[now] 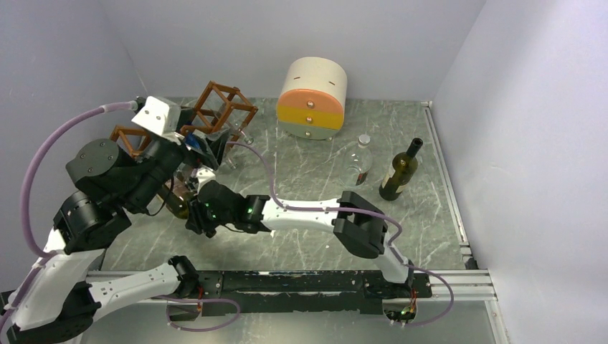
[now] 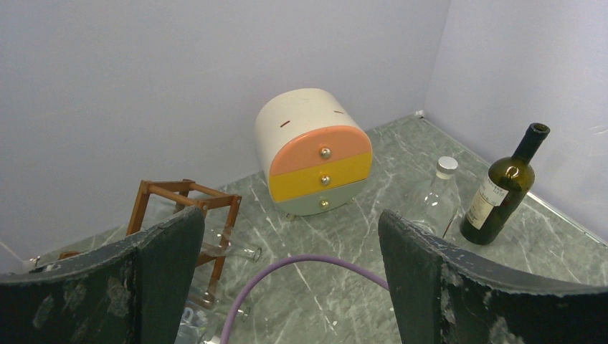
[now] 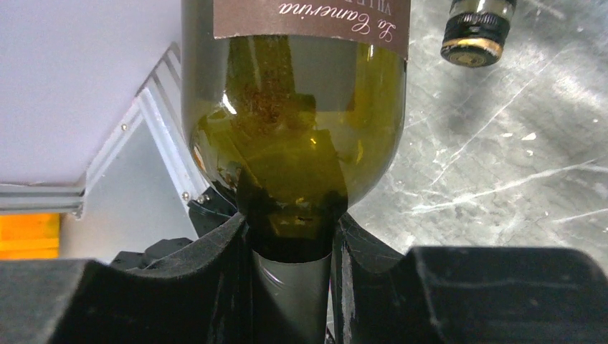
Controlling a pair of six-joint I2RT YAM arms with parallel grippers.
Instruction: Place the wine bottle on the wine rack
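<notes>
An olive-green wine bottle (image 3: 294, 129) with a brown label fills the right wrist view. My right gripper (image 3: 290, 287) is shut on its neck, just below the shoulder. From above, that gripper (image 1: 192, 216) is at the left of the table with the bottle (image 1: 177, 206) half hidden under my left arm. The reddish-brown wine rack (image 1: 224, 106) stands at the back left. In the left wrist view the wine rack (image 2: 188, 198) has clear glass bottles (image 2: 231, 251) lying in it. My left gripper (image 2: 287, 287) hangs open and empty above the rack's front.
A round cream cabinet (image 1: 313, 100) with orange and yellow drawers stands at the back. A dark green bottle (image 1: 399, 170) and a clear bottle (image 1: 359, 162) stand upright at the right. Another bottle's capped top (image 3: 477, 29) shows in the right wrist view. A purple cable (image 2: 315, 265) crosses below the left gripper.
</notes>
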